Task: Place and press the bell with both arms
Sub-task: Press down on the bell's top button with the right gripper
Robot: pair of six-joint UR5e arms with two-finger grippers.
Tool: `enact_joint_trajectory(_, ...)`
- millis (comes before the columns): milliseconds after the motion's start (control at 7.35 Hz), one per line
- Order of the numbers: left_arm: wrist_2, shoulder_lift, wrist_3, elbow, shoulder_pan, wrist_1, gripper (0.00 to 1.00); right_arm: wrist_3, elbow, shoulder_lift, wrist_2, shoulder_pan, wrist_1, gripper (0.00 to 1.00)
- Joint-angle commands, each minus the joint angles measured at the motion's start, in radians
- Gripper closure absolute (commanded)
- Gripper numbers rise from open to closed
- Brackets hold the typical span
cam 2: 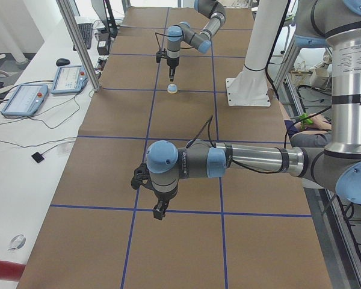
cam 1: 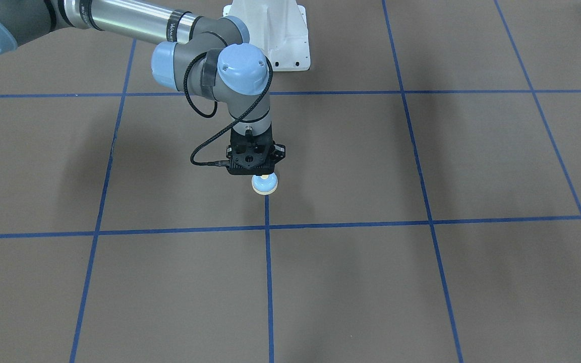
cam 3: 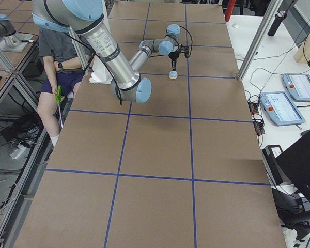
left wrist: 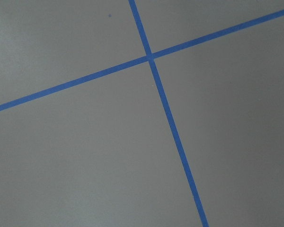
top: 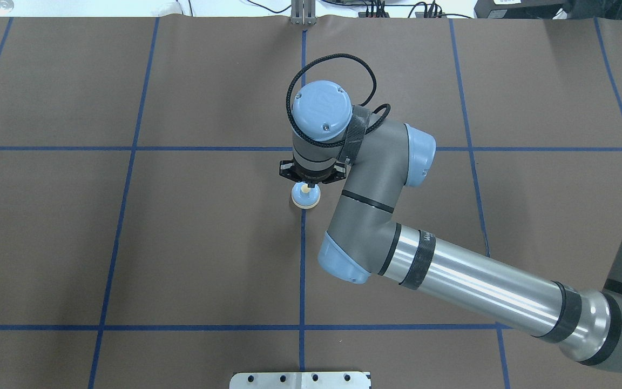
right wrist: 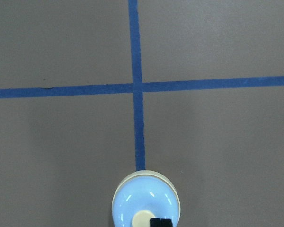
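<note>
The small light-blue bell [top: 305, 198] with a cream base ring and cream button stands on the brown mat on a blue tape line, near the table's middle. It also shows in the front view [cam 1: 264, 185] and the right wrist view [right wrist: 146, 201]. My right gripper [top: 305, 186] points straight down right over the bell's button, fingers together and holding nothing; the side views show a small gap above the bell [cam 2: 172, 89]. My left gripper [cam 2: 159, 211] hangs over the mat far from the bell; I cannot tell whether it is open or shut.
The white pedestal [cam 1: 270, 35] stands behind the bell on the robot's side. Blue tape lines [left wrist: 151, 56] grid the mat. Tablets [cam 2: 24, 99] and cables lie on the side bench. A seated person [cam 3: 62, 62] is beside the table.
</note>
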Motion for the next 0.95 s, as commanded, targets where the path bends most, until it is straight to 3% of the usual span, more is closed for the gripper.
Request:
enact_joint_trajectory(0,0.001,0.001,-0.001,0.001,0.0,-0.002,0.0,0.012,-0.014,0.001,-0.027,-0.02,0.01,1.0)
enact_joint_trajectory(817,0.001,-0.001,-0.004,0.001,0.0,-0.002,0.0,0.01,-0.029,0.001,-0.031,-0.023,0.028,1.0)
